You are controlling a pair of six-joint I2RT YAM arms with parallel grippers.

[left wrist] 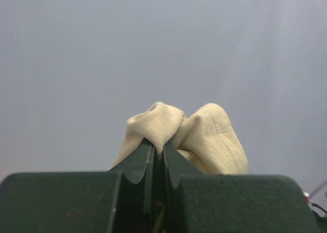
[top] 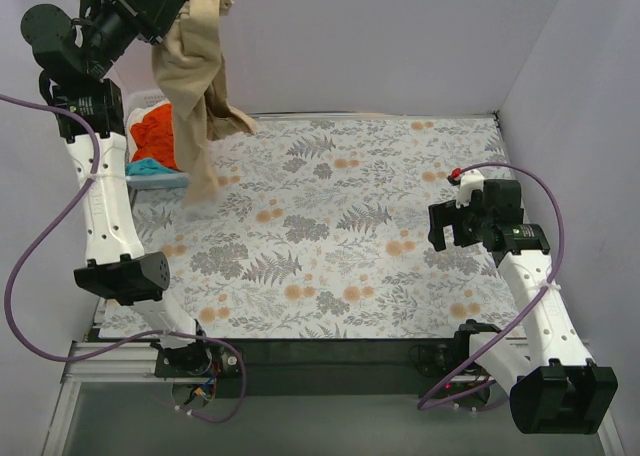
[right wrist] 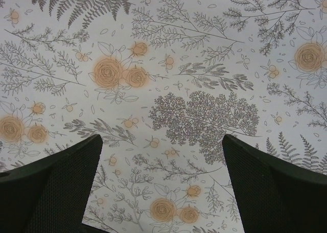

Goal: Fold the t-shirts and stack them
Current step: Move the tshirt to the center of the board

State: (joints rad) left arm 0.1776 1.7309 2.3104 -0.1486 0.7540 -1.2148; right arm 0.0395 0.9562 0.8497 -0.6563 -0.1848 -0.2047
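Tan t-shirt up in the air at far left, bunched fold clamped in left hand, rest hanging down beside the basket. Can't tell if its lower end touches the tabletop. Orange t-shirt and teal piece in the basket. Right hand released, fingers spread, above bare tabletop at right.

We found the table spread with a floral cover. A white basket sat on its far-left corner.
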